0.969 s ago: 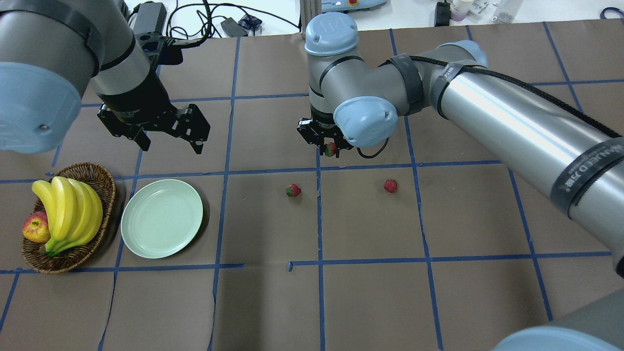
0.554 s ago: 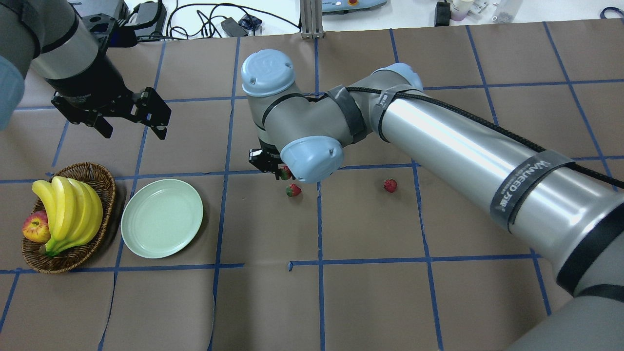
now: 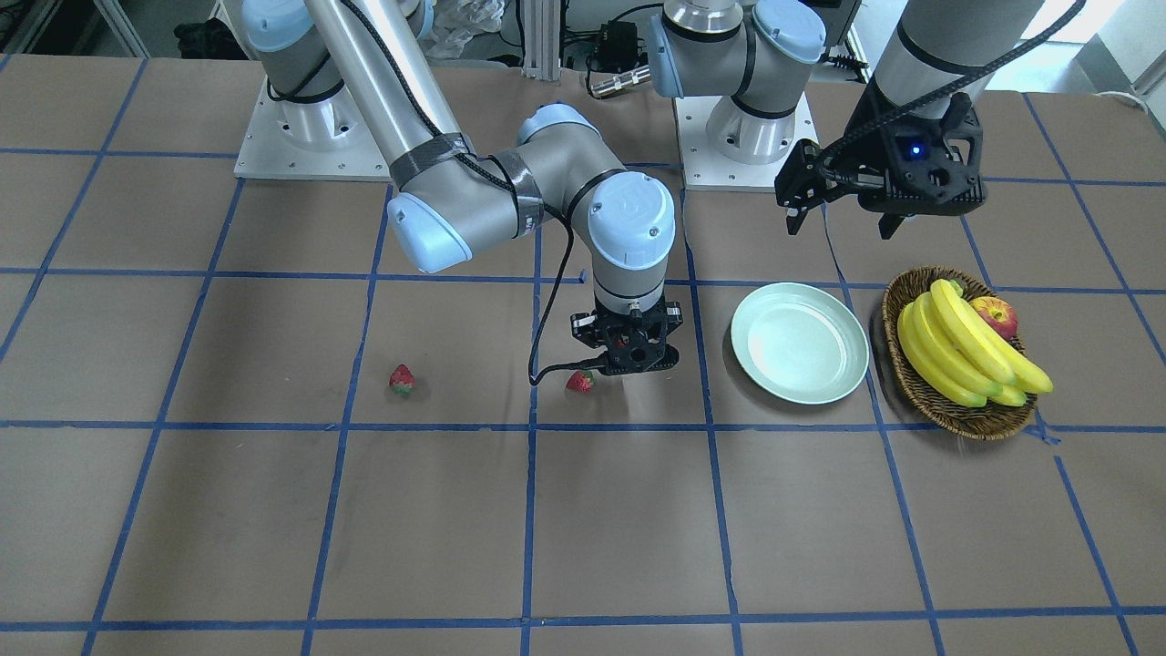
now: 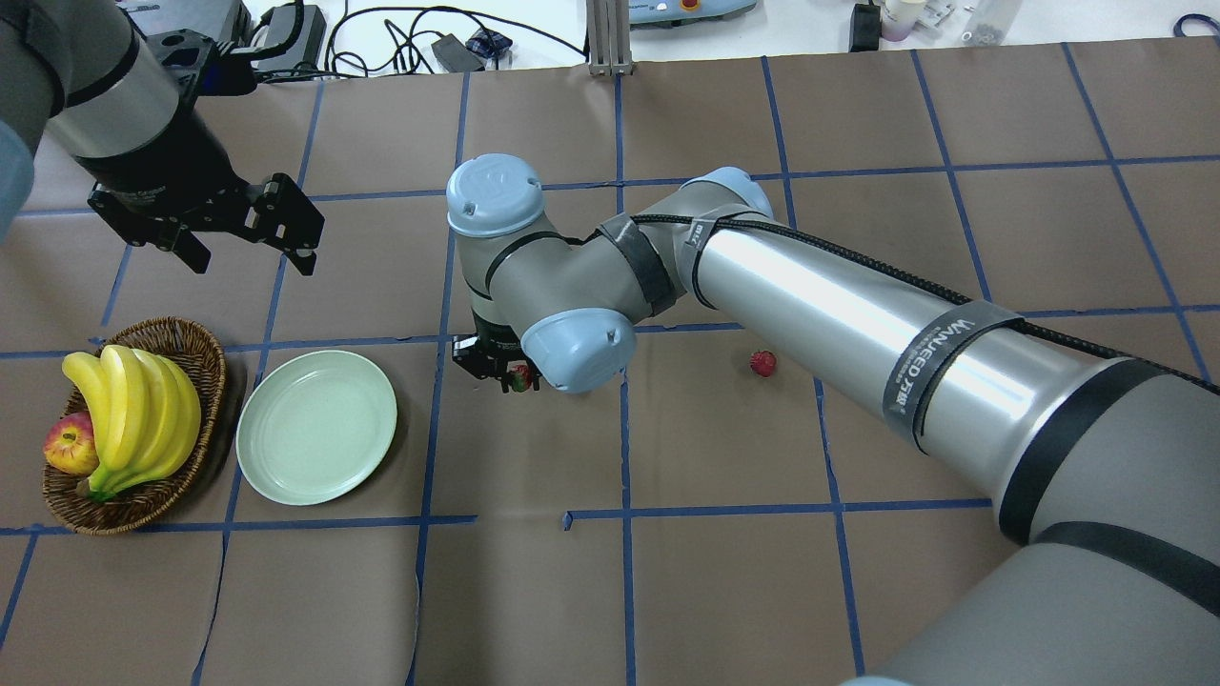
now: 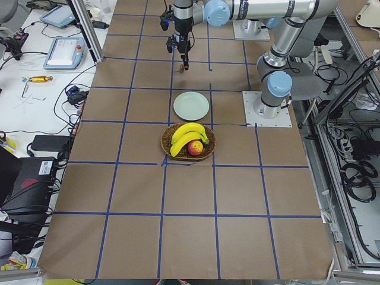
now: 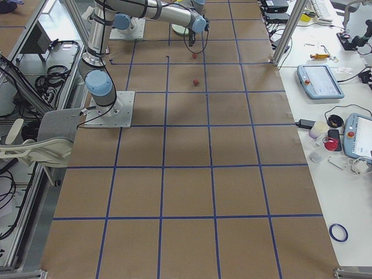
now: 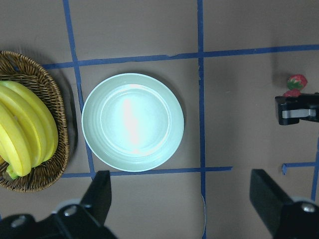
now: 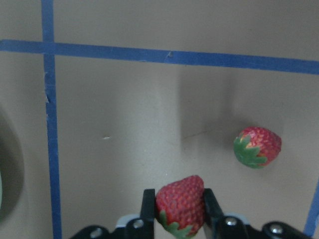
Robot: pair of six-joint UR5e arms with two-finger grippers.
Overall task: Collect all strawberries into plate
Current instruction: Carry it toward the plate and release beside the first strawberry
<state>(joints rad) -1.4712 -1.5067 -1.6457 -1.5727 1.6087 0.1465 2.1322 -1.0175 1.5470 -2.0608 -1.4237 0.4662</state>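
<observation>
Right gripper (image 3: 628, 349): I am seeing it closed on one strawberry (image 8: 180, 201). The two fingertips are pinching the berry's sides, and it is hanging clear of the table (image 4: 724, 591).
Left gripper (image 4: 252, 255): it is hovering wide open and holding nothing, on the far side of the plate and basket.
Plate (image 4: 316, 426): it is lying bare to the left of the right gripper, with one blue tape line between them. No strawberry is in it yet.
Loose strawberries: the second strawberry (image 3: 579, 381) is lying just beside the right gripper. The third strawberry (image 4: 762, 363) is lying well apart to the right.
Step, as I am judging it: I am lowering the first berry beside the second strawberry, short of the plate, and two pickups are remaining.
Risk, slip: the pinch is looking shallow and only at the tips, so a jerky carry could be shaking the berry loose short of the rim.
Risk, cable: the black cable (image 3: 545, 357) is drooping close to the second strawberry, and a low sweep could be dragging that berry away.
Risk, release: the plate is shallow, so a high drop could be sending the berry rolling off toward the basket (image 4: 205, 357) of bananas (image 4: 133, 410).
Risk, arms: the left gripper is waiting near the drop zone, so I am watching the clearance between the wrists.
</observation>
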